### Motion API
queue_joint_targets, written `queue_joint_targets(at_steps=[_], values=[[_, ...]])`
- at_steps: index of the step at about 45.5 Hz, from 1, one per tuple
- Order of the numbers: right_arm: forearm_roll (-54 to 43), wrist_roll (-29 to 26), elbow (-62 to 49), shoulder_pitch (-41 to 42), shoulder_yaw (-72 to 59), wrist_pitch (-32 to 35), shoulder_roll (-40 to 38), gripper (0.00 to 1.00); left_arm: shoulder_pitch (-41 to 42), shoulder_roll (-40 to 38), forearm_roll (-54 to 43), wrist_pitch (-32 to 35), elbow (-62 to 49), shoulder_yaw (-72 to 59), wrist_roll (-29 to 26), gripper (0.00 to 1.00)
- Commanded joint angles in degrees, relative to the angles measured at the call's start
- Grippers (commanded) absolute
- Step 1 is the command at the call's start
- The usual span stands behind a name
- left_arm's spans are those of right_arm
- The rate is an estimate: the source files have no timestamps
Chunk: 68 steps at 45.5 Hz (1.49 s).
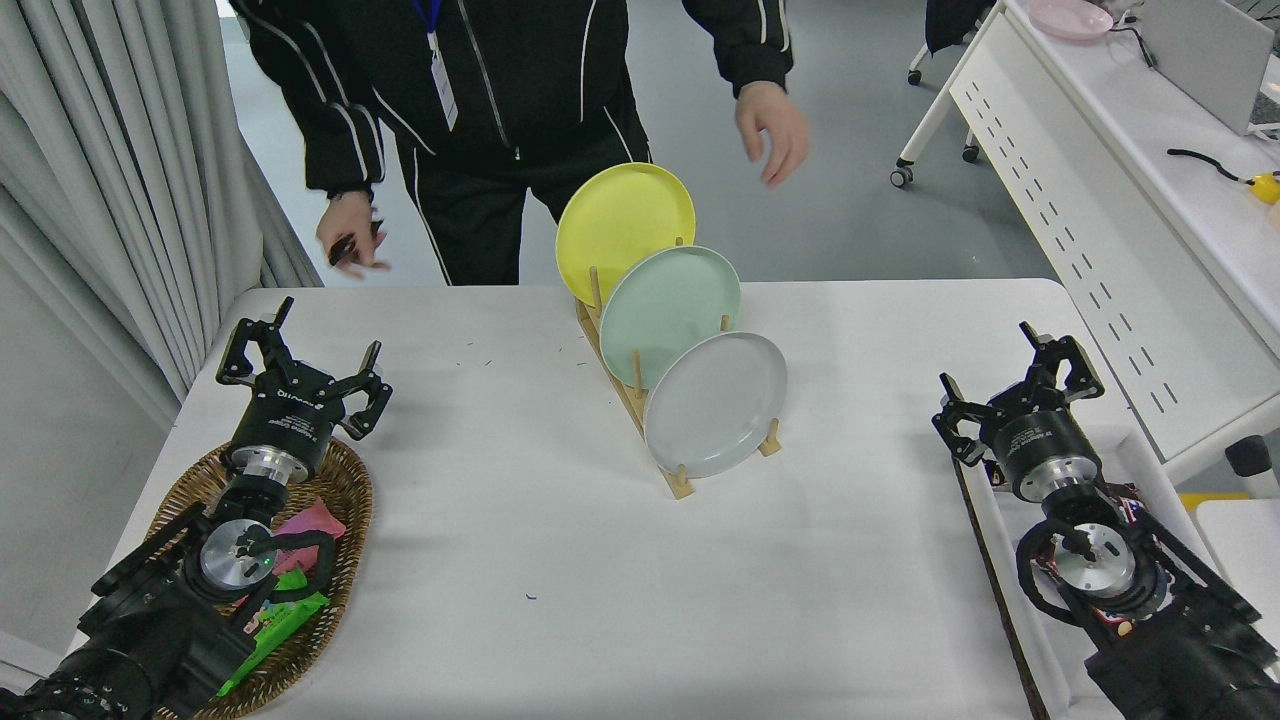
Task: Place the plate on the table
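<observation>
The light grey plate (716,404) stands on edge in the front slot of a wooden rack (680,487) at the middle of the white table (520,560). Behind it in the rack stand a mint green plate (668,314) and a yellow plate (624,231). My right gripper (1018,385) is open and empty at the table's right edge, well to the right of the grey plate. My left gripper (300,362) is open and empty, parked at the lower left above a wicker basket (345,500).
A person in black stands at the far side, one hand (772,132) held out beyond the rack, the other hand (348,238) near the table's far left corner. The basket holds pink and green packets. A white desk (1100,190) stands at the right.
</observation>
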Motion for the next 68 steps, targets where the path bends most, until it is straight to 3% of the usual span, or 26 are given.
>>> queue_joint_targets(at_steps=[1, 50, 68], values=[[-0.01, 0.0, 0.0, 0.09, -0.06, 0.18, 0.08, 0.99, 0.0, 0.0, 0.0, -0.09, 0.0, 0.0, 0.0, 1.0], [-0.01, -0.35, -2.9, 1.67, -0.58, -0.61, -0.01, 0.99, -0.18, 0.09, 0.0, 0.0, 0.0, 0.79, -0.09, 1.0], [1.04, -0.53, -0.35, 12.92, -35.29, -0.7, -8.18, 0.99, -0.18, 0.09, 0.0, 0.0, 0.0, 0.79, -0.17, 1.0]])
